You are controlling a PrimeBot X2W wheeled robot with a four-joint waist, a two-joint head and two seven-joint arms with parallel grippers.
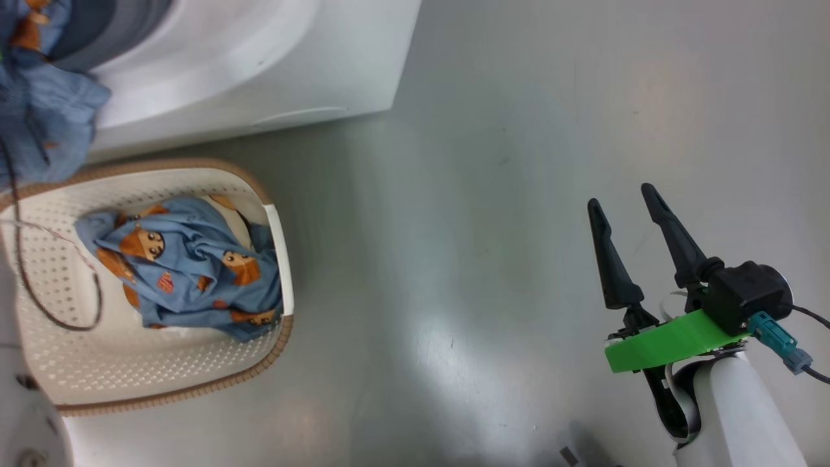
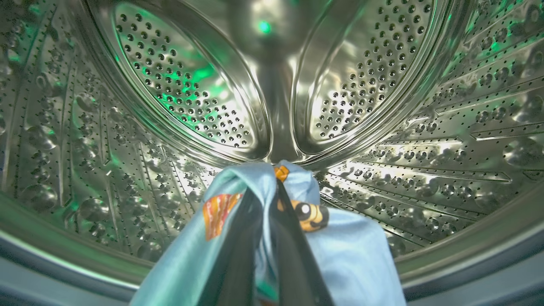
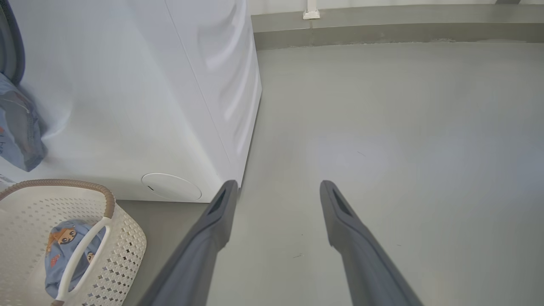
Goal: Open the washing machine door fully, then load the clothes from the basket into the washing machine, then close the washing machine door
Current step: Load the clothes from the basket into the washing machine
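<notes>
Clothes [image 1: 188, 266], split two ways. Lay partly crumpled at the right end of the basket [image 1: 130, 370], set on the floor [image 1: 493, 194] just before the washing machine [image 1: 272, 58], probably for a short reach. Held one more blue garment [image 2: 361, 259] at the mouth of the drum [image 2: 170, 93], pinched tight in the left jaws, likely for dropping well inside. Held the right jaws wide and empty over bare floor, apparently parked clear of the loading.

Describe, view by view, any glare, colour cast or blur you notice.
Left wrist view: green cast and glare on the drum. Head view: pale sheen on the floor. Right wrist view: soft, even light on the washing machine.
</notes>
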